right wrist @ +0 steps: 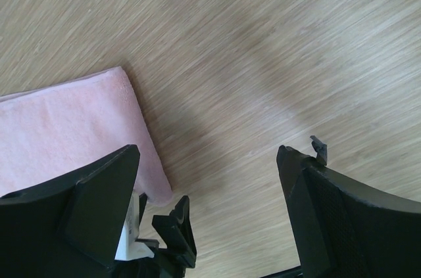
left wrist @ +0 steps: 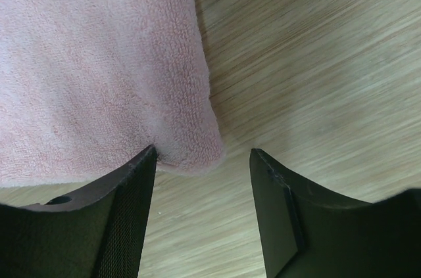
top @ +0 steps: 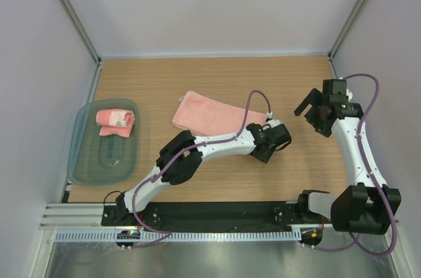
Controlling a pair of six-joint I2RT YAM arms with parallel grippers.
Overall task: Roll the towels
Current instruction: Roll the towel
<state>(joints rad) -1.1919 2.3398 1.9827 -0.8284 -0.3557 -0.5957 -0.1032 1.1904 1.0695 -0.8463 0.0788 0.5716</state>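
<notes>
Left arm: stretches from its base at the near edge across the desk (top: 230,74) towards the middle.
Left hand (top: 273,139): sits low at the right end of the flat towel (top: 210,117). In its own camera the left hand (left wrist: 200,156) has its fingers parted with a moderate gap and holds nothing.
Towel and left hand: a corner of the flat towel (left wrist: 92,61) pokes into that gap, right against the inner edge of one finger. The other finger is over bare wood just beside the corner.
Flat towel: a pink terry cloth lying spread on the desk, slanted, its far end up and to the left.
Right hand (top: 309,108): on the right side of the desk, near the towel's right end. Its own camera shows the right hand (right wrist: 207,153) spread wide, with nothing held and wood, the towel's corner and the left hand's fingertips in view between the fingers.
Towel and right hand: the flat towel (right wrist: 66,133) runs on below one finger, its corner showing just inside the gap, well below.
Tray (top: 82,160): a see-through plastic one at the left edge of the desk, well apart from both hands.
Rolled towel (top: 115,120): pink with white marks, lying in the far end of the tray.
</notes>
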